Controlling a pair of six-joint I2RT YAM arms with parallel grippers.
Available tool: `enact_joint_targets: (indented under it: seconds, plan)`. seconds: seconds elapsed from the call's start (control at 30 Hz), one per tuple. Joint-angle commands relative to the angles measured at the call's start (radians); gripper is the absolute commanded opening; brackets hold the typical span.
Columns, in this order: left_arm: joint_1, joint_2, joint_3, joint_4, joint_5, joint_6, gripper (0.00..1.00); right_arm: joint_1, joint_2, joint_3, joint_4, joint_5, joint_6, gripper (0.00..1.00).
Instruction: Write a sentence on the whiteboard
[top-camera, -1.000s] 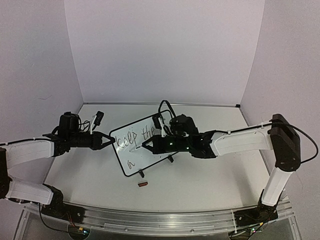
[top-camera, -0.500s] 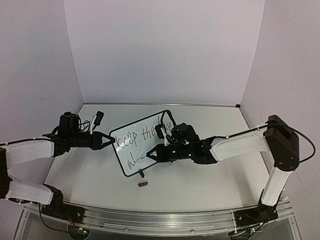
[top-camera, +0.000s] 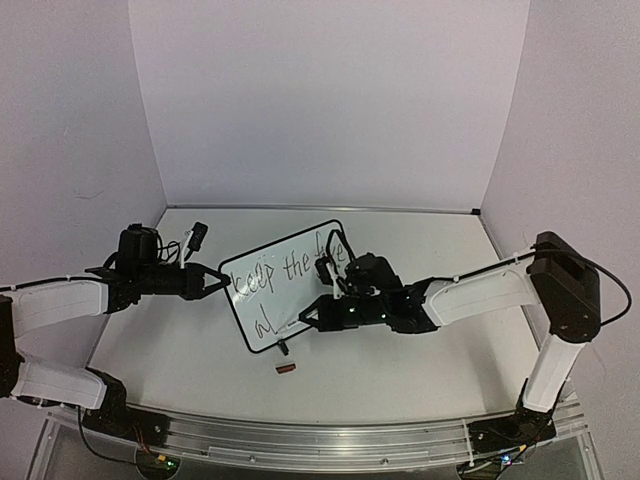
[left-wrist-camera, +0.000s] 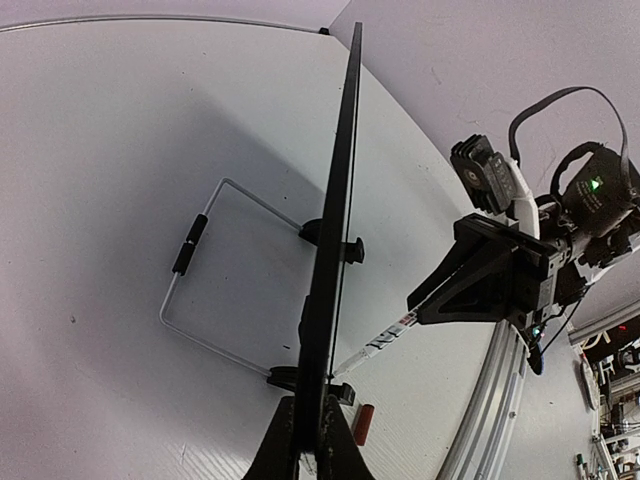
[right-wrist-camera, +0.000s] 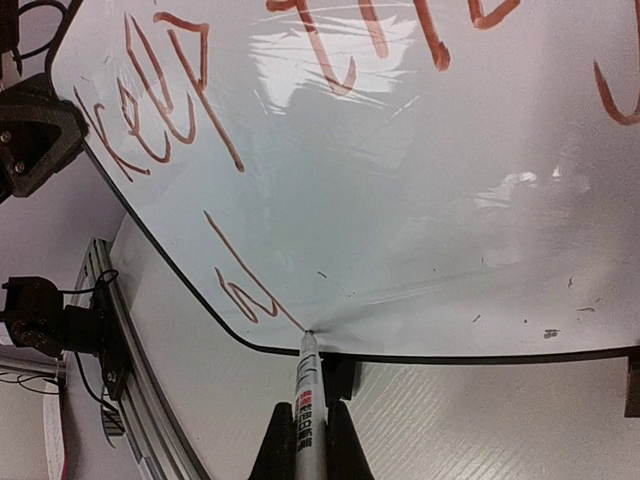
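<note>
On the table (top-camera: 420, 350), between both arms, propped upright: the whiteboard (top-camera: 295, 295); clamped at its left edge by the left gripper (top-camera: 222, 283); pinched tight in the right gripper (top-camera: 308, 318), a marker (right-wrist-camera: 306, 385), tip touching the board's lower part, just after the sentence (top-camera: 262, 276): "keep the" above "al".

The left arm (top-camera: 60, 300) reached rightwards, almost level, its tool (top-camera: 218, 281) closed tight on the whiteboard (top-camera: 290, 297) edge. The right arm (top-camera: 480, 287) stretched leftwards, its tool (top-camera: 312, 318) pinched shut around a marker (right-wrist-camera: 307, 375).
</note>
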Motion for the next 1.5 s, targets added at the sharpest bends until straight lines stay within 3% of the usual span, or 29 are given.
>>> enact_joint_targets:
  seconds: [0.0,0.67,1.47]
  plan:
    - [0.008,-0.012,0.032,-0.011,-0.060,0.045,0.00,-0.004,-0.093,0.011,0.012,0.056,-0.012,0.00]
    - [0.008,-0.009,0.032,-0.011,-0.060,0.045,0.00,-0.004,-0.023,0.074,0.018,0.060,-0.027,0.00]
    - [0.008,-0.013,0.030,-0.008,-0.060,0.045,0.00,-0.004,-0.010,0.006,0.018,0.024,0.015,0.00]
